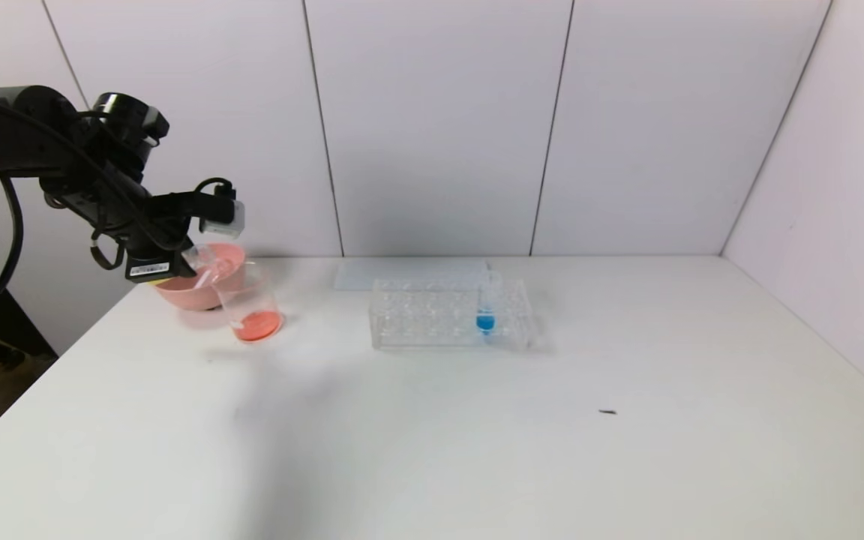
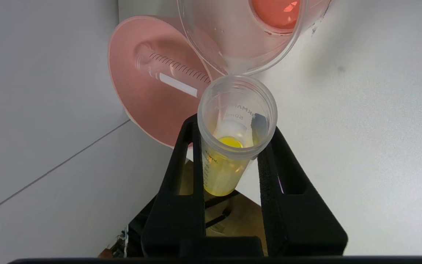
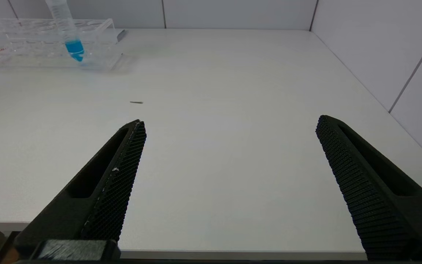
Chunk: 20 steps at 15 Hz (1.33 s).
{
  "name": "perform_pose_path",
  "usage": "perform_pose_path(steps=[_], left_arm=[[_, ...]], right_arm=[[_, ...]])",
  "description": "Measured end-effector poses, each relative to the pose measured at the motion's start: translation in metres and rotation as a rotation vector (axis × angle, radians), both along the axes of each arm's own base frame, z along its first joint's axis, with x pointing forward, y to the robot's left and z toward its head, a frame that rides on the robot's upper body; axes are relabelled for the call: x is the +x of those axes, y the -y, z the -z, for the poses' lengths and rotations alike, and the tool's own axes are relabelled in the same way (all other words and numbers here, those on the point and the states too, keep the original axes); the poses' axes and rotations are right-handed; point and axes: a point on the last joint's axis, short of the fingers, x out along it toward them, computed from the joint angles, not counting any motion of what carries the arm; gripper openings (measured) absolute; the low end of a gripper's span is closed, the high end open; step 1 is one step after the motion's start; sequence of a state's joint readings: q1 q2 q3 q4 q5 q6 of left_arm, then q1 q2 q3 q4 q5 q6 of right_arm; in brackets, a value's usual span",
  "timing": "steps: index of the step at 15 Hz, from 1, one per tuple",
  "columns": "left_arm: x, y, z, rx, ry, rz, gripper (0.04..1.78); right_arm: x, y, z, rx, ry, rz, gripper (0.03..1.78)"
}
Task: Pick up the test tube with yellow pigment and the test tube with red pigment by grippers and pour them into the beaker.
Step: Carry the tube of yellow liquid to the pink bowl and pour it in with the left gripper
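Left wrist view, empty tube (image 2: 167, 71) in pink bowl (image 2: 141, 106)

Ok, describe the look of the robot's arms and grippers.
The left arm is black, with looping black cables, a small white box and a white label sticker. Both the left gripper and right gripper have black, tapered, slotted fingers with textured pads.

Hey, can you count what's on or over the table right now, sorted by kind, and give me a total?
Tubes: 3, yellow tube in the left gripper, blue tube in the rack, empty tube in the bowl
Beaker: 1
Pink bowl: 1
Clear rack: 1
Pale flat slab: 1
Total: 7
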State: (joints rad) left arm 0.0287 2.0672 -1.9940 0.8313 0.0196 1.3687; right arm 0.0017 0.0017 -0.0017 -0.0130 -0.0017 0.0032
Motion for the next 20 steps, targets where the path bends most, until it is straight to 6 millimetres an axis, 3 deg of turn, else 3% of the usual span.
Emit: perform_pose_path(steps=[20], left_arm=[[0.004, 0.015, 0.004, 0.202, -0.014, -0.019, 0.44]], right_arm=[[0.000, 0.000, 0.000, 0.000, 0.000, 0.000, 1.70]])
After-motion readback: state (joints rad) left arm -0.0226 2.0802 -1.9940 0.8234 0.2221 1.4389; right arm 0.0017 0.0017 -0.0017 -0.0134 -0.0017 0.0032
